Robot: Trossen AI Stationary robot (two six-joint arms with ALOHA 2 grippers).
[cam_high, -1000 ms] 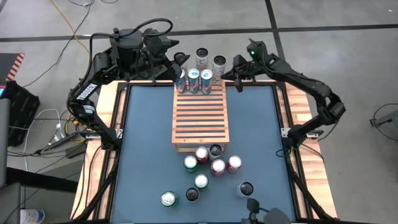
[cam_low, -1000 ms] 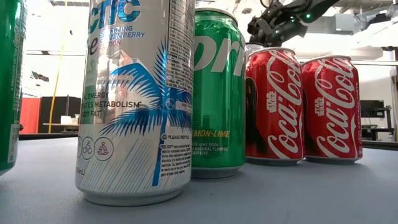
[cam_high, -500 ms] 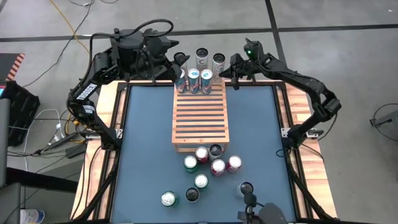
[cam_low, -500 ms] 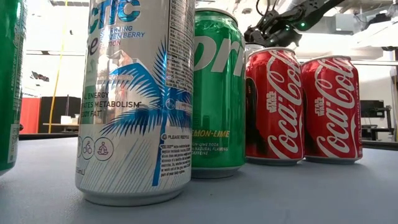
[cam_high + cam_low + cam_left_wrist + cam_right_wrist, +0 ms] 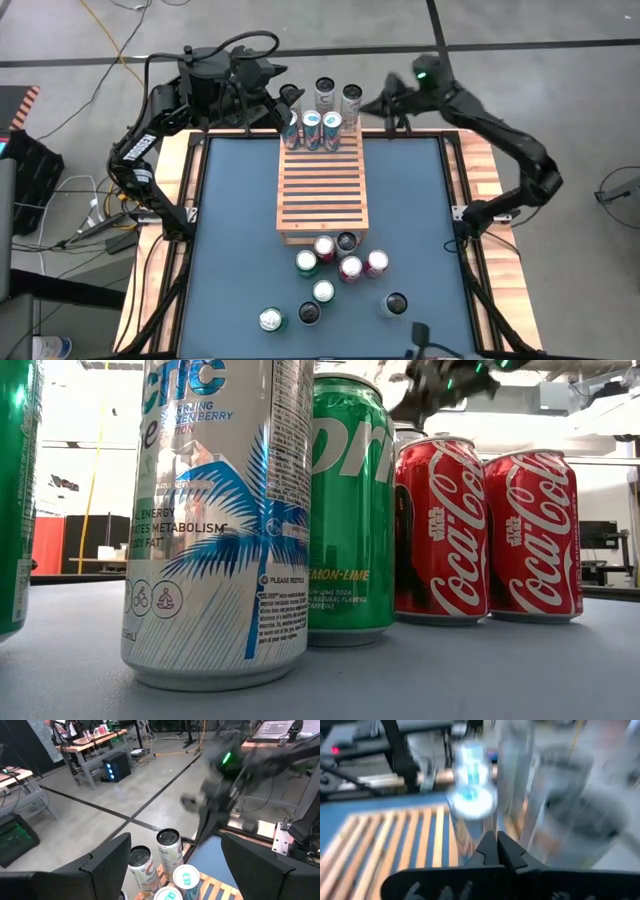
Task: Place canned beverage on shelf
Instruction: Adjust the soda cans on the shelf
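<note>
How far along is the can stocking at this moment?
Done: three cans stand in a row at the shelf's far end. In hand: nothing visibly held; the left pincer stands open beside that row, the right pincer is shut and empty near three cans beyond the shelf. Left: nine loose cans on the table's near side.

shelf (image 5: 322,190) | slats bare from centre to 6 o'clock edge | 12 o'clock edge blocked by row of three cans (image 5: 311,129) | three more cans (image 5: 338,96) behind it | can cluster (image 5: 340,257) crowds table (image 5: 235,230) at 6 o'clock
</note>
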